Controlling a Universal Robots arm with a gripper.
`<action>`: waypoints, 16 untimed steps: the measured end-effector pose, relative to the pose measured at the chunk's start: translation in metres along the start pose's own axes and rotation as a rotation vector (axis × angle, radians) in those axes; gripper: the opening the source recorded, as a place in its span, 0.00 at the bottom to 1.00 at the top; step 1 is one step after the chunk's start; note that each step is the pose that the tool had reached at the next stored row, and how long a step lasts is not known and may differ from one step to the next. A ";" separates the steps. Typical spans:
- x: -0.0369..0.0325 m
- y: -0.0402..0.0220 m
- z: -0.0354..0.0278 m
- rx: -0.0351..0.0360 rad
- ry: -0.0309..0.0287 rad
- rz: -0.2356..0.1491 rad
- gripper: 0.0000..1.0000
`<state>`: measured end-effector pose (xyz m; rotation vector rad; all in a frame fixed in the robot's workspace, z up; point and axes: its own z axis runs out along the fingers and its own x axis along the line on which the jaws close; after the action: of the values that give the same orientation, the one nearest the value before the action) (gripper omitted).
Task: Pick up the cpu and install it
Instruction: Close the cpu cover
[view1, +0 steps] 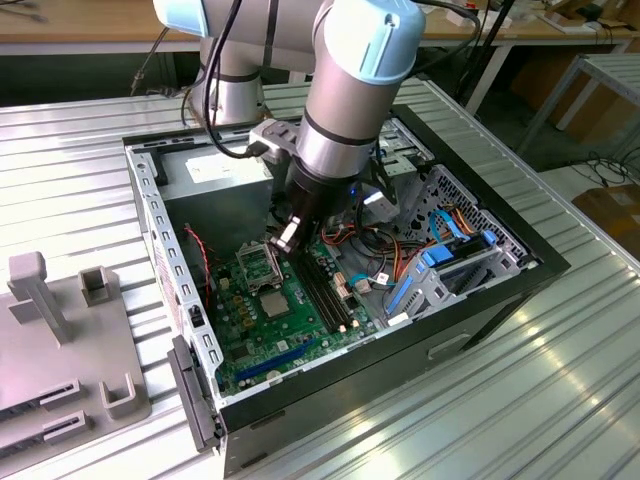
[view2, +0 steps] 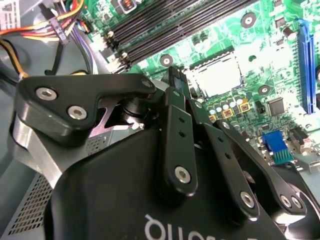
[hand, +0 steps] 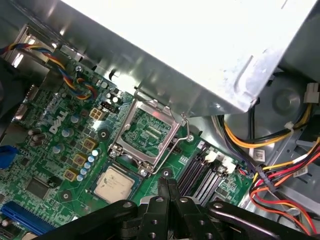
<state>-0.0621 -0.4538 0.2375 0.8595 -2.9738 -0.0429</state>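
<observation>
Arm reaches down into the open computer case (view1: 150, 215). The gripper (view1: 288, 236) hangs over the motherboard (view1: 250, 345), just beside the socket frame (view1: 255, 263) on the exterior view's right of it.

Fingers: in the first wrist view the two fingertips (hand: 162, 187) are pressed together with nothing between them (the second wrist view agrees, no gap seen). Nothing is held.

The socket frame is swung open, with green board showing through its window and its wire lever lying along one edge. The cpu (hand: 114, 184) lies flat, silver-grey top up, right next to the socket frame. It appears to sit in the socket recess, but full seating cannot be confirmed from this angle. In the exterior view it is the pale square (view1: 275, 304) just below the socket frame.

The fingertips are near the cpu but not touching it. The black memory slots (hand: 200, 172) run alongside the socket frame, on the gripper's side.
</observation>
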 end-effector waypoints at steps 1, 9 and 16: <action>-0.0003 0.0004 0.0000 0.0004 0.0004 -0.010 0.11; -0.0022 0.0000 0.0007 0.0046 0.0050 -0.127 0.11; -0.0053 0.0006 0.0008 -0.0018 0.0003 -0.193 0.11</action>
<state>-0.0580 -0.4504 0.2365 1.1428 -2.8790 -0.0521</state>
